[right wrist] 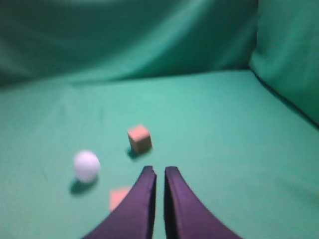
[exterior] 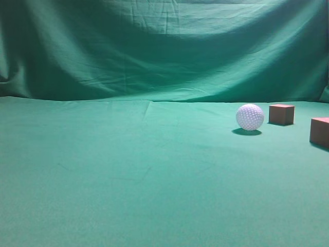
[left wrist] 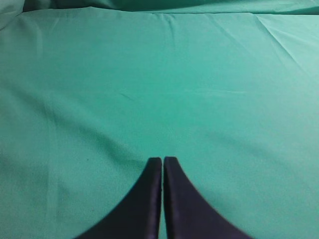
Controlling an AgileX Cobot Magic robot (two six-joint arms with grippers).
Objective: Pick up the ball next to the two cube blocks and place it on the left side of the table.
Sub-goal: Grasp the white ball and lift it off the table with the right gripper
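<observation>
The white dimpled ball point(exterior: 250, 117) rests on the green table point(exterior: 128, 180) at the right, just left of one reddish-brown cube point(exterior: 281, 113). The second cube point(exterior: 320, 131) sits nearer, at the right edge. In the right wrist view the ball point(right wrist: 86, 166) lies left of and beyond my right gripper point(right wrist: 160, 170), which is shut with only a narrow slit and empty. One cube point(right wrist: 139, 138) is just ahead of it, and the other point(right wrist: 119, 197) is partly hidden behind its left finger. My left gripper point(left wrist: 163, 159) is shut and empty over bare cloth. Neither gripper shows in the exterior view.
A green cloth backdrop point(exterior: 164, 51) rises behind the table. In the right wrist view a cloth wall point(right wrist: 289, 59) stands at the right. The left part of the table point(exterior: 61, 154) shows only slightly wrinkled cloth.
</observation>
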